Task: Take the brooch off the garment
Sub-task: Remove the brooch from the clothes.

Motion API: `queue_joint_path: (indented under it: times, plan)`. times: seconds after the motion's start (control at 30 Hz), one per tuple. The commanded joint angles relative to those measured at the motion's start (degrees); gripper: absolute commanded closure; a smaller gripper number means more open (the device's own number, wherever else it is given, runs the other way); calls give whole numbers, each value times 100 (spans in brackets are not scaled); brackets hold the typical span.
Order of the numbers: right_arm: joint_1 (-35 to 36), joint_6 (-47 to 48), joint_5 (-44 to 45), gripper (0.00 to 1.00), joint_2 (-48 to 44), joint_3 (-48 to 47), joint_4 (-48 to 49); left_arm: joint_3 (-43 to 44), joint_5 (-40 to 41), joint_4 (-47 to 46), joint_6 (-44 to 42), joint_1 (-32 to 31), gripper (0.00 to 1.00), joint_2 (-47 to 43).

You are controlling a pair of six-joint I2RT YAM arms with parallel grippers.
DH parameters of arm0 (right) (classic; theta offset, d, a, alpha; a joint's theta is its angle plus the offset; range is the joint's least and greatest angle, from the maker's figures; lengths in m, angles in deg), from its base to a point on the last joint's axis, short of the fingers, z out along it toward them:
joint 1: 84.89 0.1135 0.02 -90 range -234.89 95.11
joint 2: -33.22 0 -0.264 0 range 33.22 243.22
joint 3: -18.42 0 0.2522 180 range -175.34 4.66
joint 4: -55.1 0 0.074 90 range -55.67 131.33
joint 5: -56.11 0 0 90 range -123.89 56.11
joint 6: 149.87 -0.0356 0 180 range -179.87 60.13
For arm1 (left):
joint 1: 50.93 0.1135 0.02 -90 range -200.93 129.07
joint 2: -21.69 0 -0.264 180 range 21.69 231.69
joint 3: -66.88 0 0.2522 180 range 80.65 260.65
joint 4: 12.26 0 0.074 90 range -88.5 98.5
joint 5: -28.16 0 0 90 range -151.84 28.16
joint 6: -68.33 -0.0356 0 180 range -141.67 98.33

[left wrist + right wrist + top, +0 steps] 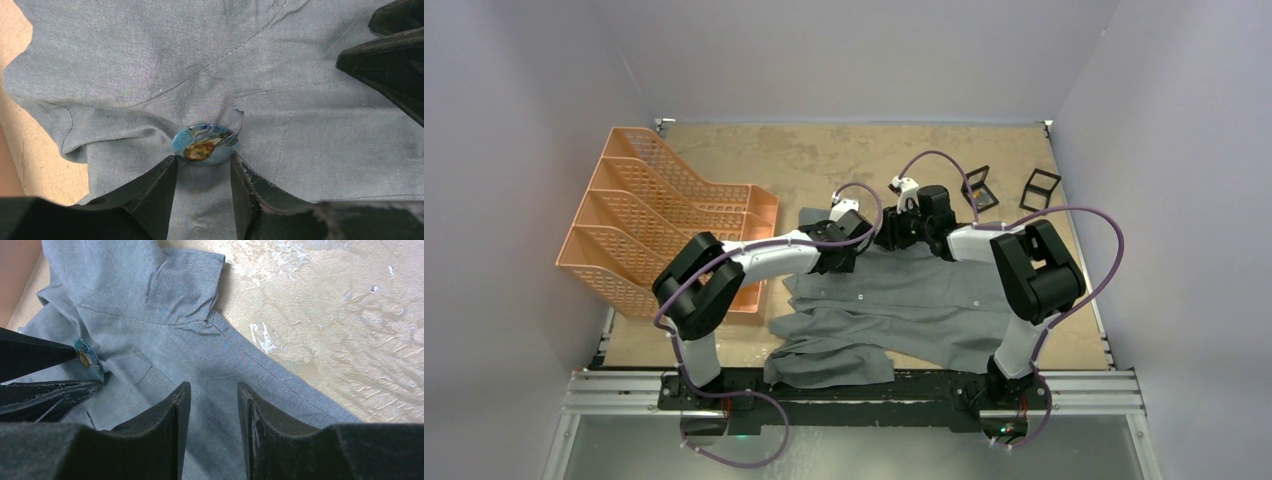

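Note:
The garment (924,300), a grey collared shirt, lies spread on the table in front of both arms. The brooch (205,143), a round blue badge with an orange-brown picture, sits on puckered cloth below the collar (190,295). My left gripper (204,159) has a fingertip against each side of the brooch's lower edge. In the right wrist view the brooch (90,360) stands tilted between those left fingers (40,352). My right gripper (214,387) is open over flat cloth just beside it, holding nothing. The brooch is hidden in the top view.
An orange mesh file rack (654,230) stands at the left of the table. Two small black frames (979,188) (1041,188) lie at the back right. The right gripper's black fingers (390,60) crowd the left wrist view's upper right. A sleeve of the shirt hangs over the near edge.

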Motion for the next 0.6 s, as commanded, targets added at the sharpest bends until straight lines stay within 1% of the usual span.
queue_joint_path:
  times: [0.0,0.17,0.37,0.57]
  plan:
    - [18,80,-40,57,-61,-127,-24,230,241,45,89,-10,55,-265]
    - [26,79,-57,57,-54,-136,-33,451,452,167,188,-8,46,-275]
    - [32,84,-73,57,-13,-158,-54,500,470,50,437,-2,43,-64]
    - [44,83,-100,57,27,-187,-85,383,663,30,890,73,41,-38]
